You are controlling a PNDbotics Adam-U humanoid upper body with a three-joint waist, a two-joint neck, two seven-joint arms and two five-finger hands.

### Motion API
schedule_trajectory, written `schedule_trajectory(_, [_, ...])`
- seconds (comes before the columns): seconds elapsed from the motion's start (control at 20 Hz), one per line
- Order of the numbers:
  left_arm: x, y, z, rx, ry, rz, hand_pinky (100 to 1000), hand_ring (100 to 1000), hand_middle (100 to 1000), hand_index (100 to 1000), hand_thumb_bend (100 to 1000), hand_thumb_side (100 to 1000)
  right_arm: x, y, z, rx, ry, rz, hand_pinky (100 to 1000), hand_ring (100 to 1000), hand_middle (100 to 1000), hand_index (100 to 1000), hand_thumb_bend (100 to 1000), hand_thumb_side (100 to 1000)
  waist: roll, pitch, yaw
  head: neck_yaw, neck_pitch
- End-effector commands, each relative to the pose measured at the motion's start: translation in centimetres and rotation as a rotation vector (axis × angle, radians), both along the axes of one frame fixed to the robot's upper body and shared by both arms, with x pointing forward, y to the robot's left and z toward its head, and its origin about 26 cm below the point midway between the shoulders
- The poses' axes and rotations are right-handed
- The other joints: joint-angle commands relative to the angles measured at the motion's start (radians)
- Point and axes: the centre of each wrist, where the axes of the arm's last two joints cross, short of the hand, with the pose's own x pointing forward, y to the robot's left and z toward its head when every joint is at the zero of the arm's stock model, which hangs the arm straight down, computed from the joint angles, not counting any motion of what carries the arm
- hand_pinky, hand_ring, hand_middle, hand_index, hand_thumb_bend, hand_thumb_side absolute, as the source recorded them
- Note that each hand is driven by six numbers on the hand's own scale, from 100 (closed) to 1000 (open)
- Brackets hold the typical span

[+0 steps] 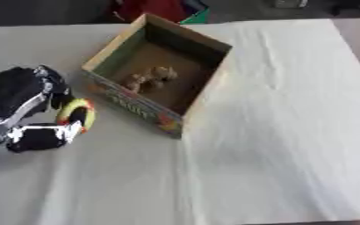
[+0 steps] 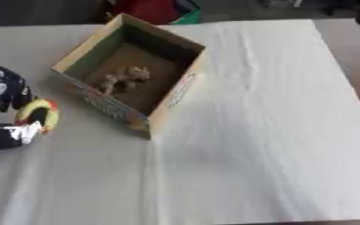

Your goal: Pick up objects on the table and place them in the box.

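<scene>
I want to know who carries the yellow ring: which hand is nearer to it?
Left. The left hand is right at the yellow ring, fingers curled round it, beside the box. The right hand just shows at the top right edge of the right eye view.

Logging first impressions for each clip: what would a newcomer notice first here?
Most striking is the open cardboard box, set askew on the white-covered table, with a small tan object lying on its floor. Just left of the box, the black left robot hand is curled round a yellow ring with orange patches, beside the box's printed front wall.
</scene>
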Motion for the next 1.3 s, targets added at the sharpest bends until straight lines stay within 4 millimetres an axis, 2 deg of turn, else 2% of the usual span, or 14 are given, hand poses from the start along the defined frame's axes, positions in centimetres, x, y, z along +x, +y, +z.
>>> schedule_trajectory(0.05, [-0.4,0.4,3.1,-0.016,-0.097,-0.02,263,344,354,435,100,365,-0.3,-0.1,1.3,-0.026,-0.033,0.003,813,1000,636,793,100,908,0.003,-0.024,-0.005,0.003,0.006])
schedule_trajectory(0.3, [-0.6,-0.6,6.3,-0.069,-0.166,-0.094,272,341,351,432,100,385,-0.3,0.0,1.4,-0.032,-0.037,0.014,813,1000,636,793,100,909,0.011,-0.021,-0.02,0.016,0.001])
schedule_trajectory(0.55, [0.2,-1.9,8.4,-0.132,-0.195,-0.135,276,337,350,430,100,400,-0.2,0.2,1.7,-0.04,-0.043,0.026,814,1000,636,793,100,910,0.017,-0.012,-0.036,0.03,-0.015])
schedule_trajectory(0.7, [2.0,-2.3,9.1,-0.168,-0.206,-0.155,277,334,348,428,100,409,-0.1,0.3,2.0,-0.041,-0.051,0.034,813,1000,635,793,100,911,0.022,-0.005,-0.046,0.037,-0.024])
schedule_trajectory(1.0, [7.0,-3.0,9.3,-0.226,-0.256,-0.197,283,341,351,430,100,425,0.1,1.0,2.7,-0.043,-0.071,0.068,813,1000,635,793,100,911,0.03,0.016,-0.084,0.06,-0.046])
schedule_trajectory(1.3, [11.7,-3.7,7.5,-0.195,-0.319,-0.194,285,344,353,431,100,396,0.3,1.5,3.2,-0.04,-0.083,0.091,813,1000,635,793,100,912,0.031,0.033,-0.113,0.079,-0.06])
